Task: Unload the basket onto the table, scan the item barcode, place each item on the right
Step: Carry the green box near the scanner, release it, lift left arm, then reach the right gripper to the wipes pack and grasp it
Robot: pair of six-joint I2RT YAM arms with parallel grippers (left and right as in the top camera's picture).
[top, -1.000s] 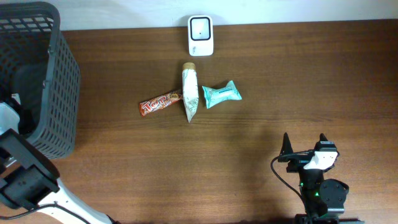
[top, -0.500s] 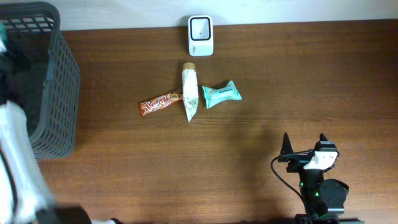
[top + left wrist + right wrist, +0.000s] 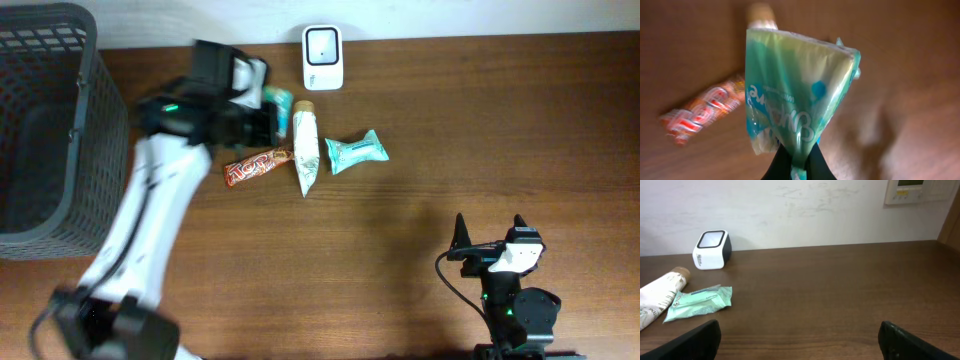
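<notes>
since the earlier overhead frame, the left arm has swung from the left edge, beside the basket, up to the upper centre-left of the frame. the candy, tube, wrapper and the other arm lie where they did.

the left gripper is clamped on a teal pouch, carried above the table, just left of the white tube and lower left of the scanner, which sits at the top centre edge. in the left wrist view the dark fingers pinch the pouch's lower end at the bottom centre of the frame. the pouch is translucent with white lettering and fans out upward.

below the gripper in the overhead view lies a red candy bar, its right end close to the tube. a mint wrapper lies just right of the tube. in the wrist view the candy bar shows blurred at the left, and the tube's cap shows at the top.

the right gripper rests at the lower right, well apart from the items, jaws spread wide with nothing between them. its own camera shows the scanner at the left against the wall, and the tube and mint wrapper below it.
</notes>
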